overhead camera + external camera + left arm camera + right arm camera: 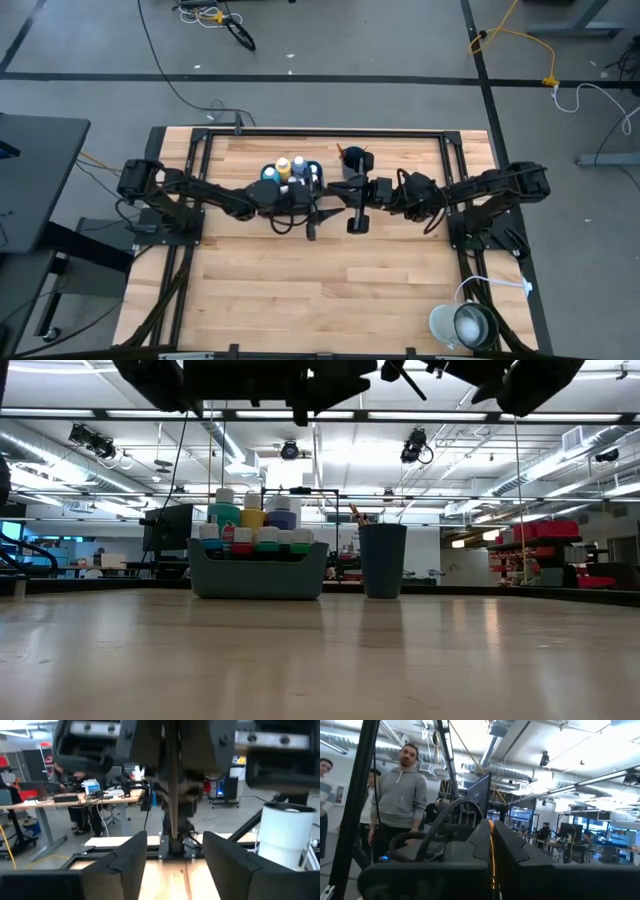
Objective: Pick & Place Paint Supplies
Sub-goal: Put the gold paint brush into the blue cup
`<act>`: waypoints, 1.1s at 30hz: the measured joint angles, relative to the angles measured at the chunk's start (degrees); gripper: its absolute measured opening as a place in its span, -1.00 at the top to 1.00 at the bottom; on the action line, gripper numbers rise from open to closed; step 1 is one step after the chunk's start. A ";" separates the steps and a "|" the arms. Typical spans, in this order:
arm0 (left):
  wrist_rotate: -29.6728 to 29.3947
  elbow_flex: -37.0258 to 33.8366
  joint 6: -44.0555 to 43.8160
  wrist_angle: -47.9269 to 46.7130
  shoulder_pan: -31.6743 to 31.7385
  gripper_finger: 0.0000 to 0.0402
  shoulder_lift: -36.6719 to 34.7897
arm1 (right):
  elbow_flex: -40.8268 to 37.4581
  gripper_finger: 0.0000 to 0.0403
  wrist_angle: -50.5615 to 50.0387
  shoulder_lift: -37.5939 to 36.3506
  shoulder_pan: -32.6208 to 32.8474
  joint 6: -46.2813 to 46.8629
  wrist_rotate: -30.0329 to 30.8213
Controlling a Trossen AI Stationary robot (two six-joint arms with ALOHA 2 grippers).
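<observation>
Wooden table [300, 300]: both arms reach in from the sides and meet over the middle, raised off the surface; the low view shows only their undersides along its top edge.

Teal tray [258, 575] stands on the far half of the table, left of centre. It is packed with upright paint bottles [255, 525]. White caps face up, and yellow, blue and white bodies are visible from above [291, 170].

Dark blue cup [382, 560] stands upright just beside the tray on its right, not touching it. Brush ends [357, 514] stick up out of its far-left rim.

Left gripper [172, 865]: fingers spread wide with nothing between them. It hovers just on the near side of the tray [305, 215] and faces the right arm.

Right gripper [491, 870]: fingers pressed together on a thin wooden-handled paintbrush [491, 845]. It is held above the table just on the near side of the cup [356, 222].

Brush axis: the handle shows as a narrow orange-brown line in the seam between the two fingers. Its long axis runs along the fingers' length. Cannot tell which end carries the bristles.
</observation>
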 joint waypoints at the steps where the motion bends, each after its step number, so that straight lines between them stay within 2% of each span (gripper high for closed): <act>1: 0.16 0.48 0.16 -0.09 0.04 -0.03 0.00 | 0.04 0.95 0.09 0.00 0.00 0.19 -0.06; 6: 3.59 2.48 -0.29 -0.11 0.70 -0.16 -0.04 | 1.07 0.95 1.59 0.02 0.00 2.22 -4.41; 11: 4.08 2.53 0.15 -0.24 0.85 -0.17 -0.04 | 1.37 0.95 1.48 0.02 0.04 2.94 -5.15; 19: 4.27 2.44 1.52 -0.28 0.65 -0.13 -0.09 | 0.98 0.95 1.34 1.44 0.04 2.73 -3.31; 22: 2.70 2.42 1.58 -0.78 0.59 -0.11 -0.32 | 0.96 0.95 1.27 2.12 0.04 1.73 -2.95; 25: 2.35 2.41 1.59 -3.36 0.59 -0.08 -0.35 | 0.91 0.95 1.20 2.78 0.07 2.21 -2.56; 30: 7.09 2.35 2.38 -3.95 0.56 -0.02 -1.05 | -0.93 0.95 0.74 2.84 0.07 3.76 -3.41; 33: 7.91 2.32 2.34 -3.99 0.52 0.01 -1.68 | -1.51 0.95 0.89 2.84 0.14 4.69 -3.65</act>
